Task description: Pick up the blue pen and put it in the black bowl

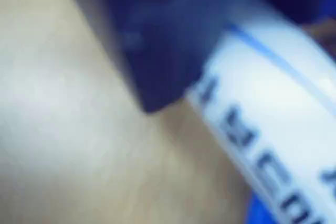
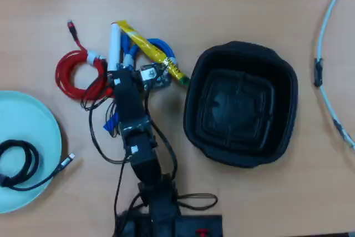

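The wrist view is a blurred close-up filled by the blue pen [image 1: 262, 129], a white barrel with blue lettering running to the lower right. A dark blurred shape overlaps its upper left end; I cannot tell whether that is its cap or a jaw. From overhead, the pen's white barrel [image 2: 115, 45] lies upright in a pile of cables, its lower end under my gripper [image 2: 117, 74]. The jaws are hidden by the arm's own body. The black bowl [image 2: 239, 104] sits empty to the right, apart from the arm.
In the overhead view, a yellow pen [image 2: 152, 53], a blue cable [image 2: 161, 45] and a red coiled cable [image 2: 77, 73] crowd around the gripper. A turquoise plate [image 2: 33, 131] holding a black cable lies at the left edge. A light blue cable [image 2: 327, 54] curves along the right.
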{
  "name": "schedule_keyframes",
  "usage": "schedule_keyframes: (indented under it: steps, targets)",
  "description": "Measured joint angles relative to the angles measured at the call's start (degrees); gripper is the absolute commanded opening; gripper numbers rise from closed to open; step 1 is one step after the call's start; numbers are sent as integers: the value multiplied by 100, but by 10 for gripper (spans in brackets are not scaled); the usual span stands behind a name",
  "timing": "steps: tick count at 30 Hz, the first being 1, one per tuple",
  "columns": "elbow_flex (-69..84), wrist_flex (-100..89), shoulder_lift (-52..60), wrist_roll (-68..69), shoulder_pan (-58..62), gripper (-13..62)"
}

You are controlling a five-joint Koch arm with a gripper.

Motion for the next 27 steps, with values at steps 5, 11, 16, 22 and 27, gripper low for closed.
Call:
schedule_keyframes:
  steps: [5, 11, 16, 22, 27]
  targets:
    - [0, 185, 44, 457, -53, -76]
    - [62, 817, 536, 615, -185, -76]
    - [53, 949, 967, 703, -202, -76]
    - [62, 949, 1143, 1582, -141, -76]
    - [62, 958, 1547, 1960, -26, -76]
